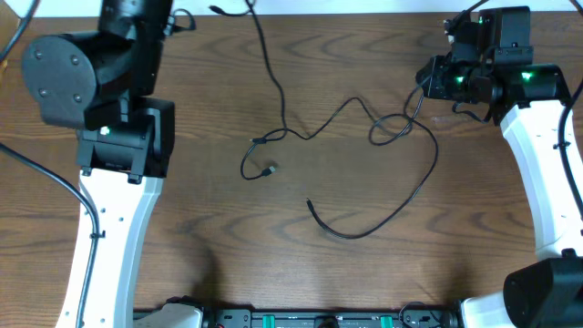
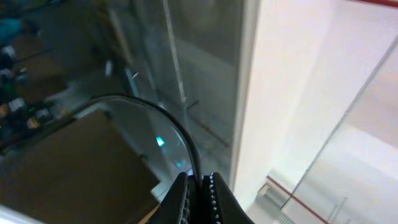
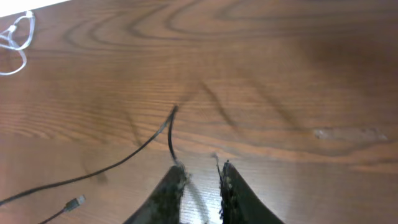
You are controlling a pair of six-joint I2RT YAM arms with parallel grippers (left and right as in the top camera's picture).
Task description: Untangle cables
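Observation:
Thin black cables (image 1: 414, 187) lie tangled mid-table. One runs from the far edge down to a small loop and plug (image 1: 267, 170); another sweeps right in a wide curve. My left gripper (image 2: 198, 178) is raised and faces away from the table, shut on a black cable (image 2: 163, 115) that arcs out from between its fingers. My right gripper (image 3: 200, 167) hovers well above the wood at the far right (image 1: 428, 82). Its jaws stand slightly apart with nothing clamped, and a black cable (image 3: 169, 134) rests against the left fingertip (image 3: 176, 171). A white cord (image 3: 13, 43) lies at the far left.
The left arm's large body (image 1: 100, 100) covers the table's left side. The right arm (image 1: 542, 173) runs along the right edge. A cable's plug (image 3: 75, 201) lies on the wood mid-table. The arms' thicker black leads hang at the left edge (image 1: 55, 182).

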